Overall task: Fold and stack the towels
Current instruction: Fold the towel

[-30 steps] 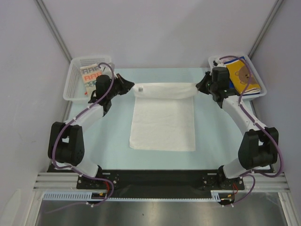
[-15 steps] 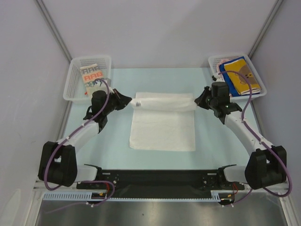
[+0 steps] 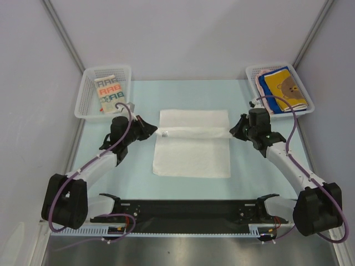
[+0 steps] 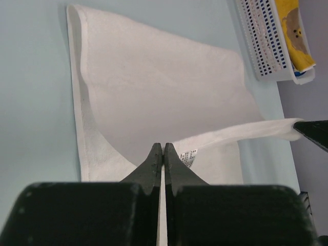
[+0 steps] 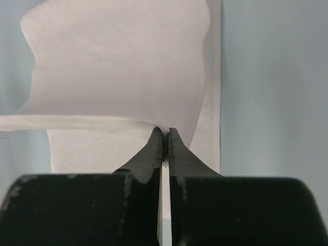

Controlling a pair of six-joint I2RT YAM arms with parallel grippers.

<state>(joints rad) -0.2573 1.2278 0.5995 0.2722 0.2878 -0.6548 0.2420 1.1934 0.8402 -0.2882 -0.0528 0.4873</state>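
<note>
A plain white towel (image 3: 191, 155) lies spread on the pale blue table. Its far edge is lifted and stretched between both grippers, folded over toward the near side. My left gripper (image 3: 152, 132) is shut on the towel's left corner (image 4: 177, 148), beside a small label (image 4: 188, 158). Shut on the right corner (image 5: 154, 125) is my right gripper (image 3: 233, 131). A cream towel with lettering (image 3: 107, 92) lies in the left basket (image 3: 89, 83). The yellow-orange bear towel (image 3: 284, 87) sits on a pinkish one (image 3: 263, 86) in the right basket (image 3: 252, 71).
The two white mesh baskets stand at the table's far corners. Grey walls enclose the table on three sides. The black rail with the arm bases (image 3: 183, 208) runs along the near edge.
Both grippers have drawn the towel's lifted edge toward the near side, from the far edge to about the middle of the cloth. The arms have lowered and pulled back.
</note>
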